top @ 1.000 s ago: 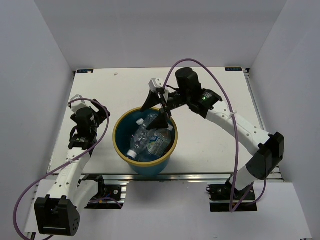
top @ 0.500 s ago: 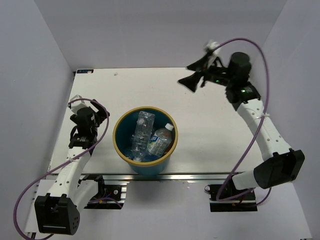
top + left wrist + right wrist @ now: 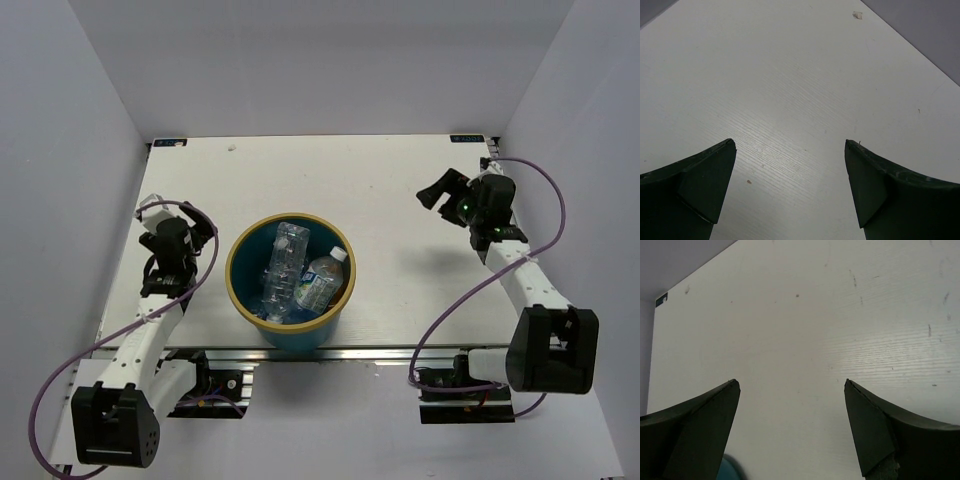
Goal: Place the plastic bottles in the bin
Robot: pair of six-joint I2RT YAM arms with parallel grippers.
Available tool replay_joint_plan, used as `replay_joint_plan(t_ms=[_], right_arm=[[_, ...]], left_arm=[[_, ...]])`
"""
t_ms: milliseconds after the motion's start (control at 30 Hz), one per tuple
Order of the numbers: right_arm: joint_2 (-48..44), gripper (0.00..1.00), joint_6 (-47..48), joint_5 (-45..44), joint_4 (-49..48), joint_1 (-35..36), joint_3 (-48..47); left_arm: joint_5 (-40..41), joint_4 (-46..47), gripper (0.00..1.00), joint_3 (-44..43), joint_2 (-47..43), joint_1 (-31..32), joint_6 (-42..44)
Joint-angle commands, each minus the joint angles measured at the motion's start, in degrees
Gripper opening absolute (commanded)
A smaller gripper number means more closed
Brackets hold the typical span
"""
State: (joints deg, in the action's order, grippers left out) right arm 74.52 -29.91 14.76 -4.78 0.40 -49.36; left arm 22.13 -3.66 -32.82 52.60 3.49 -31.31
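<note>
Idling: left gripper [image 3: 790, 145], right gripper [image 3: 790, 382], both splayed, empty.
Bin [image 3: 231, 268]: holding plastic bottles [image 3: 285, 262]; the tallest, leaning at 12 o'clock, is perhaps risking tipping out.

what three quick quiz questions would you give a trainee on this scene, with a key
1. Fill in: the plastic bottles all lie ___ the bin.
2. True or false: the left claw is shut on a bottle.
3. The right claw is: A) open and empty, B) shut on a bottle, C) down inside the bin.
Key: 1 inside; 2 false; 3 A.
</note>
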Motion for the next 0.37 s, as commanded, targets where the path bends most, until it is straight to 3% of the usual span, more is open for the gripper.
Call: replay_joint_plan(t_ms=[0,133,333], right_arm=[[-3.77,0.89,-3.23,-8.33,-3.35,0.21,0.15],[-4.38,0.89,-1.56,-16.68,0.12,0.3,2.59],[-8.42,0.9,-1.73,-15.2,-8.21,0.3,9.63]], left_arm=[[2.3,1.64,0.98,0.04,-0.3,-0.23,0.9],[3.62,3.22,0.98,1.44,-1.35,-0.23,0.46],[4.76,2.87,0.98,2.14,-3.37,-0.24,0.02]])
